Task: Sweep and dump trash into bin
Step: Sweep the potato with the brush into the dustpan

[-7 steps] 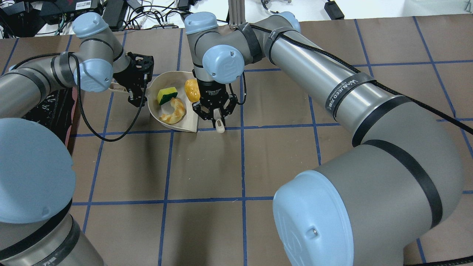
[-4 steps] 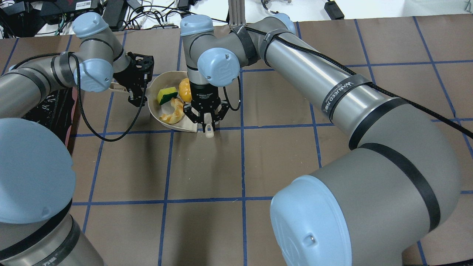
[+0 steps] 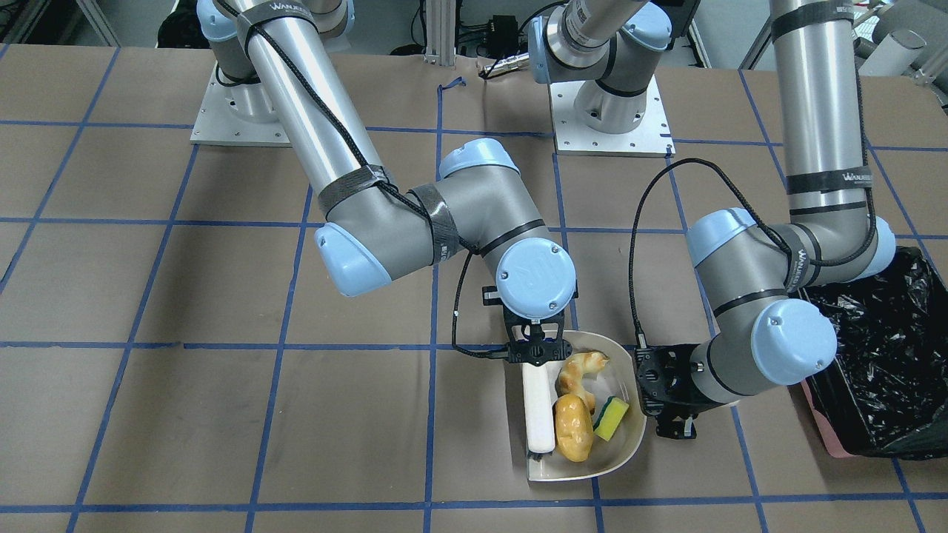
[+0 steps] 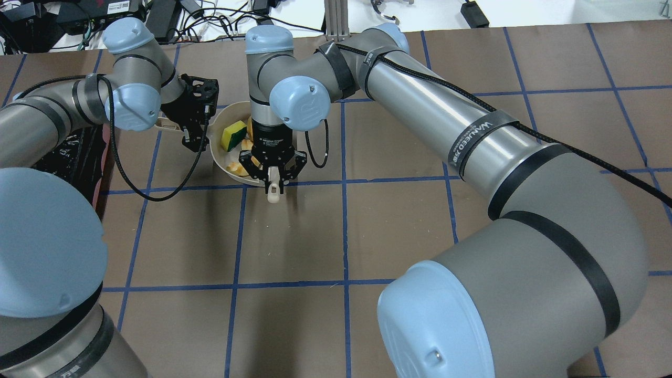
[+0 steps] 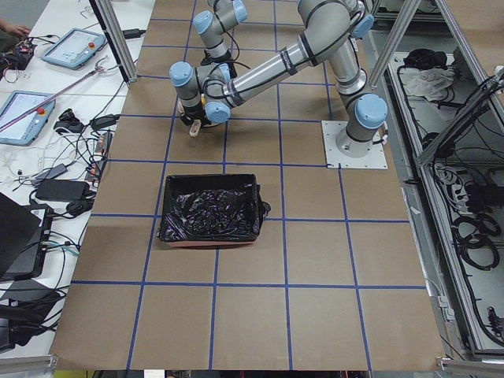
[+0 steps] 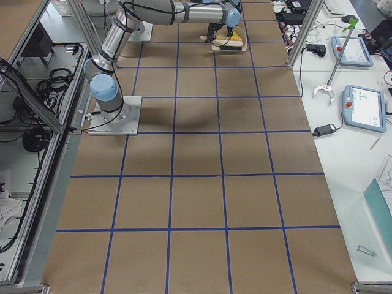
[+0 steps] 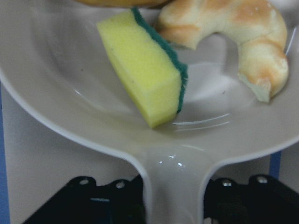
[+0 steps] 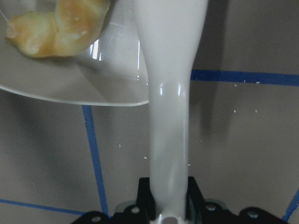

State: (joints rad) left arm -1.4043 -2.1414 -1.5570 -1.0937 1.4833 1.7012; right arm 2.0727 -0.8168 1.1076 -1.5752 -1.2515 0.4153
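The beige dustpan (image 3: 629,438) lies on the table and holds all the trash: a glossy potato-like lump (image 3: 574,437), a croissant (image 3: 581,370) and a yellow sponge with a green side (image 3: 611,417). My left gripper (image 3: 666,400) is shut on the dustpan's handle (image 7: 173,186). My right gripper (image 3: 535,354) is shut on a white brush (image 3: 538,407), which lies across the pan's open mouth against the lump. In the overhead view the right gripper (image 4: 273,176) hides the lump; the sponge (image 4: 232,135) shows. The pink bin with the black bag (image 3: 881,355) stands beside the left arm.
The table is brown paper with a blue tape grid. The bin (image 5: 211,209) sits on the robot's left side, a couple of grid squares from the dustpan. The two arm bases (image 3: 607,111) stand at the table's robot side. Cables and devices lie beyond the far edge (image 4: 173,21).
My right gripper has moved the brush leftward in the overhead view into the dustpan's mouth, pushing the lump against the sponge and croissant. The left gripper and dustpan have stayed still.
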